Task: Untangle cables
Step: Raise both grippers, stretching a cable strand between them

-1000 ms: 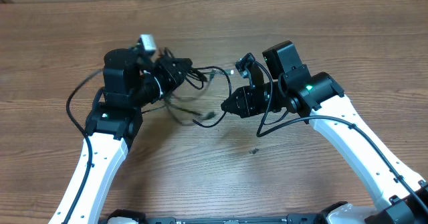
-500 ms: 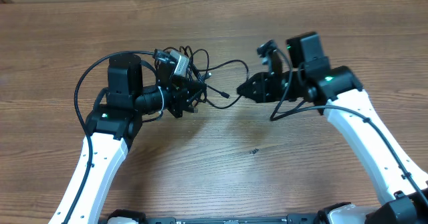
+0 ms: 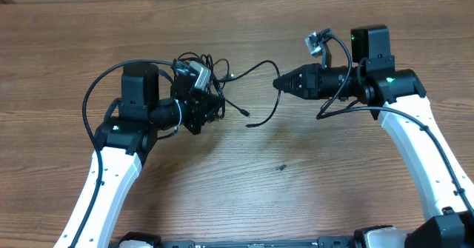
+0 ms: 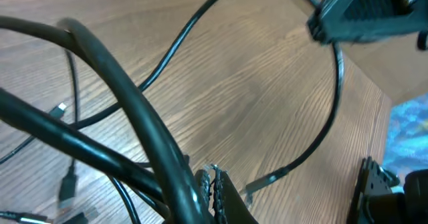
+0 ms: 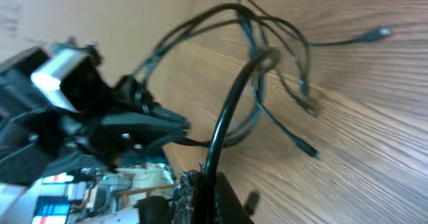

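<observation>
Left gripper (image 3: 201,106) sits at the lower-left edge of the tangle (image 3: 207,66), jaws closed on a handful of its cables; its wrist view shows dark strands pinched at the pads w/ no gap; which strands exactly, can't tell.

The tangle is a clump of thin black loops lying over that gripper, w/ a few small plug ends poking out beside it in the air.

To the right of the tangle one strand (image 3: 255,68) arcs up & out, apart from the other loops.

Further right of the tangle, right gripper (image 3: 281,83) is closed to a narrow tip pinch on that strand; below the pinch, the loose end hangs back toward the tangle, its plug (image 3: 249,124) well above the table.

Risks, as I judge them:
- the strand prob. threads through loops inside the tangle, so a straight pull apart could cinch the knot tighter;
- left gripper clamps several cables at once; if the pulled strand is among them, it can't feed out, so strain goes on the wire or its plug;
- the tip pinch is thin, so the strand may slip out under tension;
- other plug ends by the tangle could snag in loops.
</observation>
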Controlling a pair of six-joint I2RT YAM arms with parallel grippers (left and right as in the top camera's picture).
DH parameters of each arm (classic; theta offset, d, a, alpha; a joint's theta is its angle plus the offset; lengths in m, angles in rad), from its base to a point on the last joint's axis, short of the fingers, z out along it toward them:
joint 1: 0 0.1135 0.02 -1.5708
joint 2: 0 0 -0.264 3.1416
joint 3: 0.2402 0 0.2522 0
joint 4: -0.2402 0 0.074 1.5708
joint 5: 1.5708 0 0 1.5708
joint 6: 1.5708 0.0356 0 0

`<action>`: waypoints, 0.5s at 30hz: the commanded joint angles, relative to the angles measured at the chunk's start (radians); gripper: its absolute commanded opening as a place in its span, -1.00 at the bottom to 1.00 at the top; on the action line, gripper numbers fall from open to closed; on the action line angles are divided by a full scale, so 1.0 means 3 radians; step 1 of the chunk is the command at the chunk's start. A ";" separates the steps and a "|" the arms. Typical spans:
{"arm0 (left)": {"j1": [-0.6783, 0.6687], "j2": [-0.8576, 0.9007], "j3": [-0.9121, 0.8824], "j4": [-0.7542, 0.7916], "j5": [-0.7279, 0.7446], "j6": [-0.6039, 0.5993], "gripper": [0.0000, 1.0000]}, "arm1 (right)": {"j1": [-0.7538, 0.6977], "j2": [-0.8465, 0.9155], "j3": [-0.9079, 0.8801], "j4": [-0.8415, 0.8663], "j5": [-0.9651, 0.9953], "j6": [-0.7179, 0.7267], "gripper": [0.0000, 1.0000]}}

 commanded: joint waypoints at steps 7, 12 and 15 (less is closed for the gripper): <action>0.0010 -0.0062 0.0032 -0.0018 0.0361 0.0168 -0.92 | -0.0020 -0.0008 0.0121 0.0257 -0.0239 0.0378 -0.92; -0.0075 -0.0062 0.0032 -0.0011 0.0454 0.0137 -0.92 | -0.0015 -0.0008 0.0121 0.0416 -0.0238 0.0702 -0.92; -0.0149 -0.0062 0.0032 0.0053 0.0454 -0.0100 -0.91 | 0.0020 -0.0008 0.0121 0.0515 -0.0234 0.0800 -0.92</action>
